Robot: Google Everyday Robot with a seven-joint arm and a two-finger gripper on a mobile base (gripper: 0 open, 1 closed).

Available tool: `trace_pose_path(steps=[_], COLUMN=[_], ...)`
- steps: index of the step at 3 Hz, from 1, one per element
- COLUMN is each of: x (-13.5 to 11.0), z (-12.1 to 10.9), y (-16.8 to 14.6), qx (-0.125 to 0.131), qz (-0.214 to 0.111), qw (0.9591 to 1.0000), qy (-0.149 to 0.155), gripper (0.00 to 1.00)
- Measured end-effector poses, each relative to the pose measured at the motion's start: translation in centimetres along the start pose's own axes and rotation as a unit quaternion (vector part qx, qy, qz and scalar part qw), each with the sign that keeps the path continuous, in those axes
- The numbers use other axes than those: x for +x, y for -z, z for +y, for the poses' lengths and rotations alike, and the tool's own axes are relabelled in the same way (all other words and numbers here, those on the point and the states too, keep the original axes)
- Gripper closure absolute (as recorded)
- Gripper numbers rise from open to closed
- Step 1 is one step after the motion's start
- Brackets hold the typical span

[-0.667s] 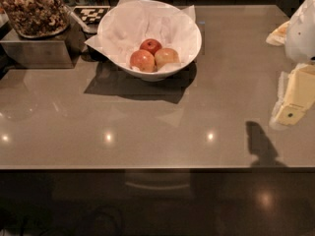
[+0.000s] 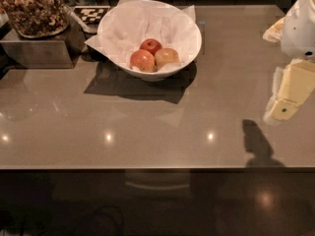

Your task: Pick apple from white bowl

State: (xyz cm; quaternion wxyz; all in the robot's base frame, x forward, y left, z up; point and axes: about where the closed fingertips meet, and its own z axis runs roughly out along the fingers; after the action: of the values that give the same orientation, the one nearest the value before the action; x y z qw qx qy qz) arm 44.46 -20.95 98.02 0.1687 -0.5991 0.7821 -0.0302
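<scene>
The white bowl [image 2: 189, 39], lined with crumpled white paper, stands at the back middle of the grey counter. In it lie three apples. The palest apple [image 2: 167, 56], yellowish-tan with a pink blush, is at the front right of the pile. A red-orange apple [image 2: 142, 60] lies to its left and a small dark red apple [image 2: 151, 45] behind. My gripper [image 2: 282, 108] hangs at the right edge of the view, well to the right of the bowl and nearer the front, above the counter.
A jar of brown nuts [image 2: 33, 10] sits on a metal box [image 2: 37, 50] at the back left. A checkered card [image 2: 91, 14] lies to the left of the bowl. The counter's front edge [image 2: 147, 168] runs across the lower view.
The bowl and apples have not moved on the counter. The arm and gripper at the right sit slightly differently in the view.
</scene>
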Motion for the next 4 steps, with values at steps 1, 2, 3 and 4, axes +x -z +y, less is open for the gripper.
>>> trace_pose_path(steps=[1,2,3,4], x=[-0.5,-3.0,-5.7,-6.1], z=[-1.6,-5.6,-9.1,-9.7], y=[0.0,0.5,1.3,2.1], qx=[-0.002,-0.01,-0.016,-0.007], qz=[-0.051,-0.143,-0.197,-0.206], qw=[0.998,0.9852,0.973,0.9715], qy=[-0.038,-0.094,-0.119,-0.117], gripper=[0.0,0.0,0.0,0.0])
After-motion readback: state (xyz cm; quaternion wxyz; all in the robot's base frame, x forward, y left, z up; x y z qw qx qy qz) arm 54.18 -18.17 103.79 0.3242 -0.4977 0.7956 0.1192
